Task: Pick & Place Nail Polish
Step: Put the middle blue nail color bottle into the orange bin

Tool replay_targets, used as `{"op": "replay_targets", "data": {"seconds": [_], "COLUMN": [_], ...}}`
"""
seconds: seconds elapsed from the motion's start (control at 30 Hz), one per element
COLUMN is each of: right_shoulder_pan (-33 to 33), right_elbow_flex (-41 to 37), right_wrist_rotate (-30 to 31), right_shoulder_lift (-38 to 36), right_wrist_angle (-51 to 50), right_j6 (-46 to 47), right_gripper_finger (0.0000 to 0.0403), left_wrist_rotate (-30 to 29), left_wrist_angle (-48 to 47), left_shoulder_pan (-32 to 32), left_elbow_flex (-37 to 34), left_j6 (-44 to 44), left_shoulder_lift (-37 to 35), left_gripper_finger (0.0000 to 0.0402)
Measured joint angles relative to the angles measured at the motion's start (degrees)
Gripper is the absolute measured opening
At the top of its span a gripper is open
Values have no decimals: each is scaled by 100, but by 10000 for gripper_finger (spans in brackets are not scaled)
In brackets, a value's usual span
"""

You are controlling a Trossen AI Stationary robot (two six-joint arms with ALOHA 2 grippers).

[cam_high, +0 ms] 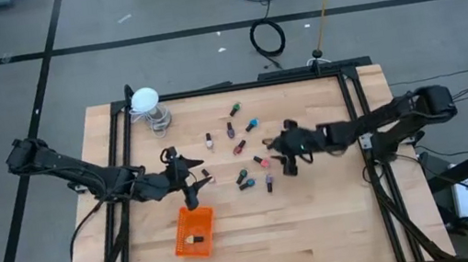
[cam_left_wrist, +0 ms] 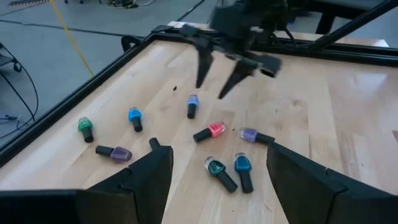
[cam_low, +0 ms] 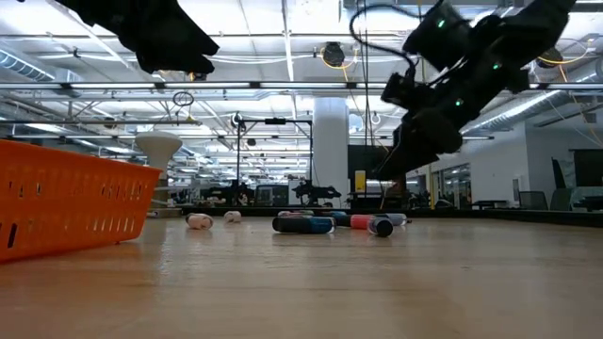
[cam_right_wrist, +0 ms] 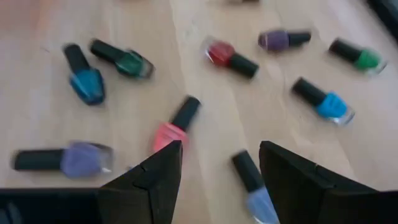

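1. Ten nail polish bottles (cam_high: pixel 238 148) are counted lying loose on the wooden table (cam_high: pixel 322 220) in the high view, scattered between the two arms; all lie on their sides.
2. In the left wrist view, nine bottles are counted: one green (cam_left_wrist: pixel 85 128), one bright blue (cam_left_wrist: pixel 135 117), one pale blue (cam_left_wrist: pixel 192 105), one pink-red (cam_left_wrist: pixel 210 131), two purple (cam_left_wrist: pixel 114 152), two teal (cam_left_wrist: pixel 219 172) lying just beside each other, and one seen only by its black cap.
3. One orange tray (cam_high: pixel 194 232) is seen near the table's front edge; one further bottle (cam_high: pixel 196 239) is seen lying inside it.
4. One white ball on a clear stand (cam_high: pixel 146 102) is noted at the table's far left corner, well apart from the bottles.
5. The right gripper (cam_high: pixel 289 162) is held above the table just beside the scattered bottles; its fingers are spread apart and nothing is held. In its wrist view a pink bottle (cam_right_wrist: pixel 175 129) is seen near the gap between the fingers.
6. The left gripper (cam_high: pixel 194 184) is held above the table, between the tray and the bottles; its fingers are parted wide and nothing is gripped.
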Motion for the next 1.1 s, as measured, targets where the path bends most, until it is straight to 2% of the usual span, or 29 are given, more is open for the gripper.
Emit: {"op": "replay_targets", "data": {"seconds": [0.13,0.3,0.53,0.77,0.93,1.1], "right_shoulder_pan": [-688,-1102,-1135,-1135,-1138,-1140], "right_elbow_flex": [0,-4,284,852,955,955], "right_wrist_rotate": [-771,-1238,-1254,-1250,-1237,-1188], "right_shoulder_lift": [172,545,937,1483,1709,1654], "right_wrist_angle": [-25,97,32,-709,-854,-1100], "right_j6": [-395,-726,-1107,-1374,-1407,-1380], "right_gripper_finger": [200,198,196,196,195,168], "left_wrist_rotate": [2,0,-5,-6,-5,-6], "left_wrist_angle": [2,6,42,43,28,28], "left_shoulder_pan": [-2,0,2,56,72,72], "left_elbow_flex": [0,-2,-1,-1,0,-1], "left_j6": [-4,-7,57,63,63,63], "left_shoulder_lift": [0,0,0,0,0,0], "left_gripper_finger": [255,255,255,255,255,255]}}
